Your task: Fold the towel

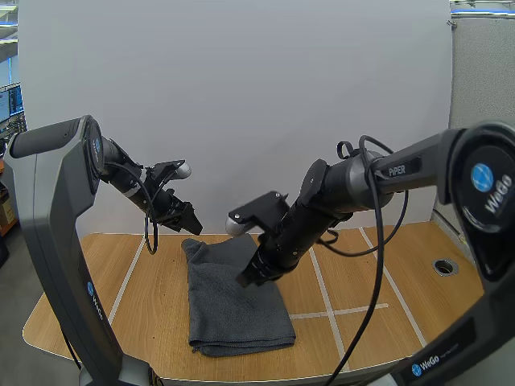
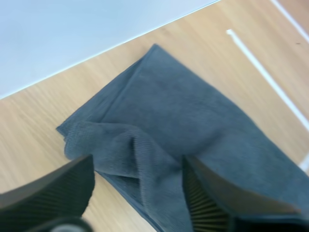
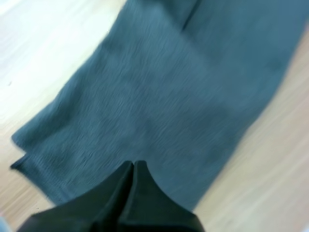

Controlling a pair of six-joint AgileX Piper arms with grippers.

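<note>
The wooden table [image 1: 145, 297] carried a folded grey towel [image 1: 233, 310] at lower centre.
The left hand [image 1: 187, 219] hung open and empty over its far corner; the right hand [image 1: 245, 279] hovered above it, closed on nothing.

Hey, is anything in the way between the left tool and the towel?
Nothing visible does. The open left tool hangs over the rumpled far corner of the towel; the right tool is over its middle, not between them.
</note>
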